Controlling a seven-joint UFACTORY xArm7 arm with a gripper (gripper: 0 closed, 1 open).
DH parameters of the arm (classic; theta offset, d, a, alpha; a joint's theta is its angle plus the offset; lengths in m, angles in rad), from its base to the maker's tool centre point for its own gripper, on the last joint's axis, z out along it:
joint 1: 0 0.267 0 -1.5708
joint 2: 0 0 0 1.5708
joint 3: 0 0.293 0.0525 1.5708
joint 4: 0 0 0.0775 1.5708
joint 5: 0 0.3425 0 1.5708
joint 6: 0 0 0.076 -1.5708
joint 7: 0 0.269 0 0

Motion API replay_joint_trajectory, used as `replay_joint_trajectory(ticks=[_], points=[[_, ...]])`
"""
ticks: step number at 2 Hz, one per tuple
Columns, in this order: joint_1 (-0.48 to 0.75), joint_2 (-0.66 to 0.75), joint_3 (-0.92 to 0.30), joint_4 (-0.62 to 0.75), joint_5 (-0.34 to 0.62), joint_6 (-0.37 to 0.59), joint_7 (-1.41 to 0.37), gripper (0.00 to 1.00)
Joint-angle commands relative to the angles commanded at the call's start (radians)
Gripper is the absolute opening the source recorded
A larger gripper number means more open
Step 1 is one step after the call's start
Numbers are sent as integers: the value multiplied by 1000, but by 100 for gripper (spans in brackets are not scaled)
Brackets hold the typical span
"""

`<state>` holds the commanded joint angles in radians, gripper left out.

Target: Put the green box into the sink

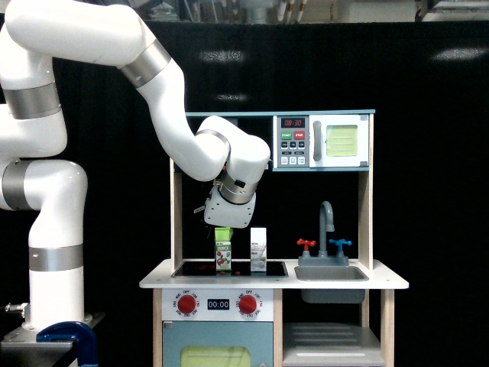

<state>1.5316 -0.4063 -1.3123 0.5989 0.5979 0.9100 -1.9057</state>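
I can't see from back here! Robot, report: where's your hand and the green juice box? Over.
Hand right above green box, fingers hidden. Box upright on stovetop, not in sink. White carton stands between box and sink.
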Motion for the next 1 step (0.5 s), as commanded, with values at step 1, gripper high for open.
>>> replay_joint_trajectory(ticks=[1], points=[[127, 15, -83, 2, 43, -49, -21, 100]])
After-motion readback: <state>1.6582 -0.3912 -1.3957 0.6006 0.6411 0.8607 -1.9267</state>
